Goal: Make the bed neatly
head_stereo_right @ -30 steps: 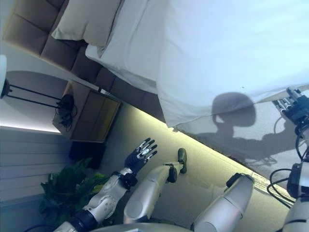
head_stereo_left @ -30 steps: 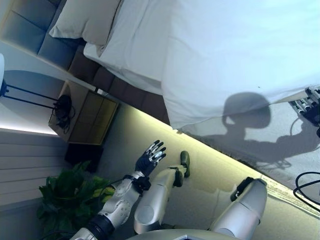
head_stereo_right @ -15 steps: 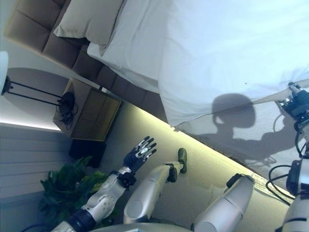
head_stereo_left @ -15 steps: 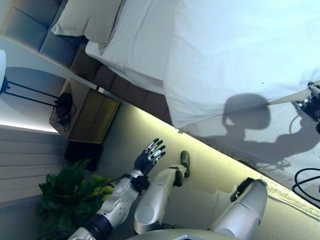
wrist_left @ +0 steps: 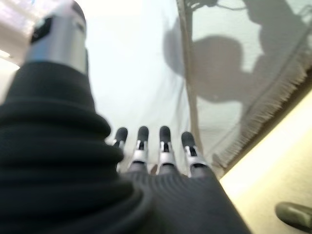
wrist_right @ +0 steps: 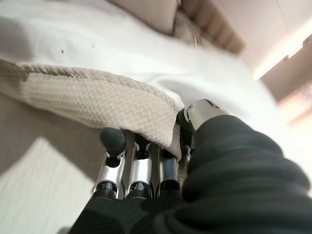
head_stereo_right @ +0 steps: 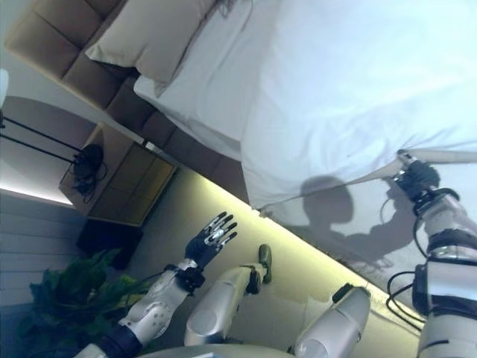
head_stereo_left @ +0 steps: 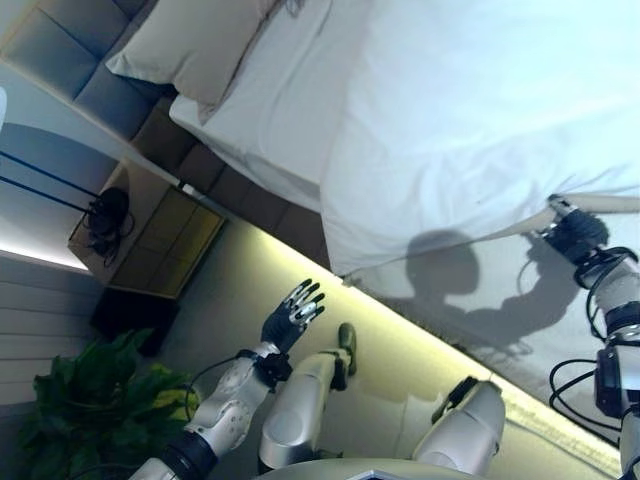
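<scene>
White duvet covers most of the bed, its lower edge hanging loose. The right robot hand pinches a beige woven blanket edge between curled fingers and thumb, seemingly mid-way through drawing a cover straight. The left robot hand hovers over the floor beside the bed, fingers spread, holding nothing. Next, the cloth likely needs an even pull and smoothing. A pillow lies at the headboard; no containers show.
</scene>
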